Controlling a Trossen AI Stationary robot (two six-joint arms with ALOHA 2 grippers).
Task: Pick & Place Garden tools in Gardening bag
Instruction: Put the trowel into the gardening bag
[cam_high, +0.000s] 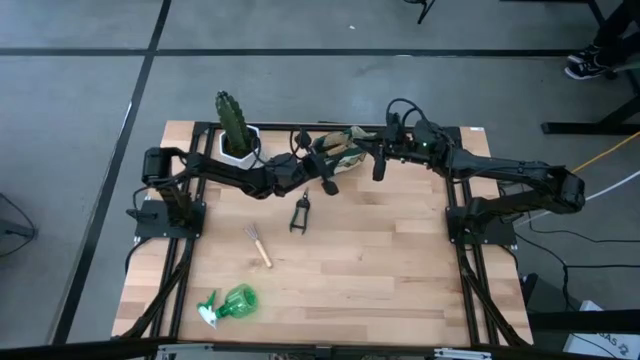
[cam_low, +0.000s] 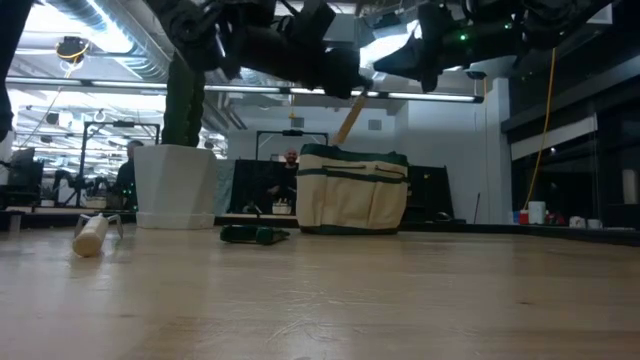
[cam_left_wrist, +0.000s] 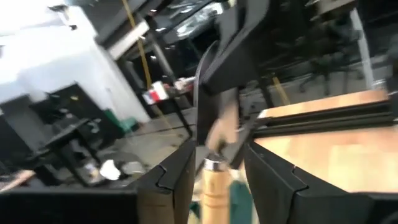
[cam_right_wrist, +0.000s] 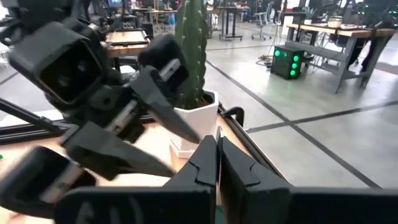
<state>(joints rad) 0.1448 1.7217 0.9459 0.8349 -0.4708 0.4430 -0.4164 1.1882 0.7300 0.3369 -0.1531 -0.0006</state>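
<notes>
Left gripper (cam_left_wrist: 214, 180) opening around the trowel's wooden handle, above the gardening bag (cam_high: 340, 150) at the table's (cam_high: 380, 260) far edge. Right gripper (cam_right_wrist: 216, 163) closed, empty (beside the bag). Pruners (cam_high: 300, 214), rake (cam_high: 258, 243), spray bottle (cam_high: 232, 303) lie on the table.

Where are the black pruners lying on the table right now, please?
In the high view, the black pruners lie on the table left of centre, just right of the rake and below the left gripper.
</notes>
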